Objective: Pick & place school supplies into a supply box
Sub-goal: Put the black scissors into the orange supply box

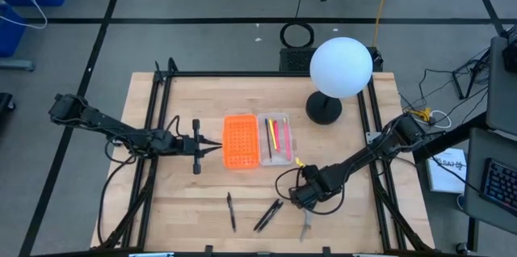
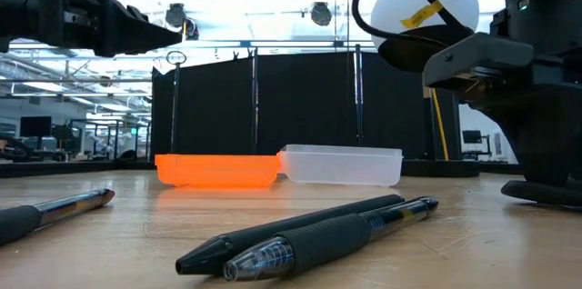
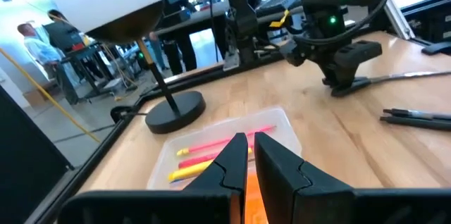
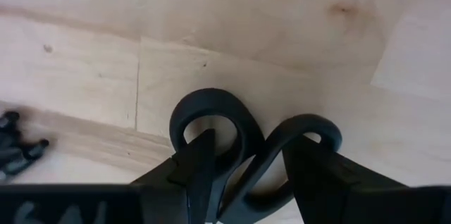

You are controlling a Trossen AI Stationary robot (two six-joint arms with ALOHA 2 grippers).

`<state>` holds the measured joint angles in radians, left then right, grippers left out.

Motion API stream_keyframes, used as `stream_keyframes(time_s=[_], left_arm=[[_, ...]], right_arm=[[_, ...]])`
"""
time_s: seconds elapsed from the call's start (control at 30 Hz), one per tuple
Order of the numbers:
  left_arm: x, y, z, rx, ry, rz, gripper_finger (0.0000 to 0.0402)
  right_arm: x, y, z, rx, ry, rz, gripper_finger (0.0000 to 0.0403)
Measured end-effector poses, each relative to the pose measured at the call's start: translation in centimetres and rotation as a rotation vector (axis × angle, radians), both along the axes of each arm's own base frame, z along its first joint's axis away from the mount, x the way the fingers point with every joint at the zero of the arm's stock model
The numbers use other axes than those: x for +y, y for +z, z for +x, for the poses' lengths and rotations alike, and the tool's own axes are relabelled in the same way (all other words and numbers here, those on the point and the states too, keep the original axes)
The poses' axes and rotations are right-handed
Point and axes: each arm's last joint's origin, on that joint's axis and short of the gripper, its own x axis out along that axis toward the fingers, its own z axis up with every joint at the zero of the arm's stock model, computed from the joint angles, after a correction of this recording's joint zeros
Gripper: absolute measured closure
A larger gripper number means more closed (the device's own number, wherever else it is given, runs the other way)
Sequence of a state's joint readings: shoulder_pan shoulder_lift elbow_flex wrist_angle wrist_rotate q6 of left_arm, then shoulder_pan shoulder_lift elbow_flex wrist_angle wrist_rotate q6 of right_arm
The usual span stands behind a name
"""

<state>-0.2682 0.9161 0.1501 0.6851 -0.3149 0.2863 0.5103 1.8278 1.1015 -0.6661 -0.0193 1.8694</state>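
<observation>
Right claw (image 4: pixel 243 175) is low on the worktop (image 1: pixel 194 200), part open around the scissors (image 4: pixel 246 139) handles for lifting to the supply box (image 1: pixel 257 140). Left claw (image 3: pixel 246 160) hovers clenched, empty, beside the box.

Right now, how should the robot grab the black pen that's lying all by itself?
Take the lone black pen around the middle of its barrel, coming straight down from above. It lies flat on the table, clear of the pair of pens, so there is probably room for the jaws on both sides. Turn them crosswise to its length, which runs nearly front to back.
</observation>
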Motion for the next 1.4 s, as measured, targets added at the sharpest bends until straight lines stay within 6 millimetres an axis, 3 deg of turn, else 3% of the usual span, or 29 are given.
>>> stream_keyframes(time_s=[0.4,0.7,0.83,1.1,1.4], left_arm=[[0.0,0.2,0.0,-0.020,0.000,-0.006,0.0364],[0.0,0.1,0.0,-0.016,0.002,-0.055,0.0364],[0.0,0.1,0.0,-0.014,0.000,-0.024,0.0364],[0.0,-0.2,0.0,0.018,0.003,-0.035,0.0364],[0.0,-0.2,0.0,0.021,0.004,-0.045,0.0364]], right_arm=[[-1.0,-0.1,0.2,-0.001,0.218,-0.047,0.0249],[-1.6,-0.7,0.1,0.005,0.136,-0.044,0.0356],[-1.6,-0.7,0.2,-0.013,0.147,-0.039,0.0364],[-1.6,1.3,0.4,-0.146,0.150,-0.048,0.0364],[-1.6,4.8,1.2,-0.426,0.195,-0.115,0.0364]])
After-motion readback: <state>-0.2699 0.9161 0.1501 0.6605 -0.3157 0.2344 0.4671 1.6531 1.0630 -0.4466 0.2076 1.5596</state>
